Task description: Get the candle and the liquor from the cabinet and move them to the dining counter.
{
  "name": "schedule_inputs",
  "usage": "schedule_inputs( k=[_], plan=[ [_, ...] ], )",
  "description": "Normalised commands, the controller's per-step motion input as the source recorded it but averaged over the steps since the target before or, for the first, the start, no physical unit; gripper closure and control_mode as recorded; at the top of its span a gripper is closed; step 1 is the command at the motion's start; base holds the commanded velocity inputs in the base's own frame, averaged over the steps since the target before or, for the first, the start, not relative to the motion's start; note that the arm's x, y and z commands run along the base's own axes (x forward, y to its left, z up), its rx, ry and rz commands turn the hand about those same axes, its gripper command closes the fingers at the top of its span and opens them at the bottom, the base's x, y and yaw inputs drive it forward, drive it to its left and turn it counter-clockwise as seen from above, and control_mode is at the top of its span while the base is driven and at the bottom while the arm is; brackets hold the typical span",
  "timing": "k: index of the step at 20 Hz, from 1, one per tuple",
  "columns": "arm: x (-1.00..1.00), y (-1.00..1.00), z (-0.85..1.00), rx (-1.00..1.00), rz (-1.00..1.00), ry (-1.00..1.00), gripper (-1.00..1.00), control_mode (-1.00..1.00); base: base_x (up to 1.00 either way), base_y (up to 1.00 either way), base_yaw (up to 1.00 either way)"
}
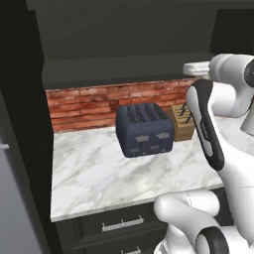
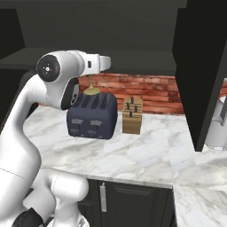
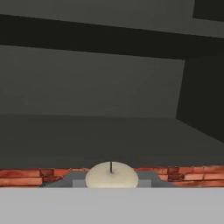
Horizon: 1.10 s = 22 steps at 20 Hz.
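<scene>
Candle point(image 3: 111, 174) clamped between the gripper point(image 3: 111, 183) fingers, clear of the cabinet point(image 3: 109, 105) ahead. Remaining: delivery to dining counter; liquor fetch and delivery.

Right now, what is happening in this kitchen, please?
A white robot arm holds the candle in its end effector, in front of the dark cabinet. In the right base view the candle's golden base hangs above the toaster. A knife block stands beside the toaster on the marble worktop.
</scene>
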Motion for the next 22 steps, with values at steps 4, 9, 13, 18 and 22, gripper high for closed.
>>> schedule_inputs(
  k=[4,9,13,18,22],
  plan=[
    [-0.68,0.32,0.0,0.0,0.0,0.15,1.0,-1.0,0.0,0.0,0.0],
    [-0.47,0.22,0.0,0.0,0.0,0.09,1.0,-1.0,0.0,0.0,0.0],
    [-0.33,0.03,-0.03,0.06,0.0,0.03,1.0,-1.0,0.0,0.0,0.0],
    [-0.16,0.0,-0.35,0.1,0.0,-0.06,1.0,-1.0,0.0,0.0,0.0],
    [-0.1,0.0,-0.27,0.06,0.0,-0.09,1.0,-1.0,0.0,0.0,0.0]
  ],
)
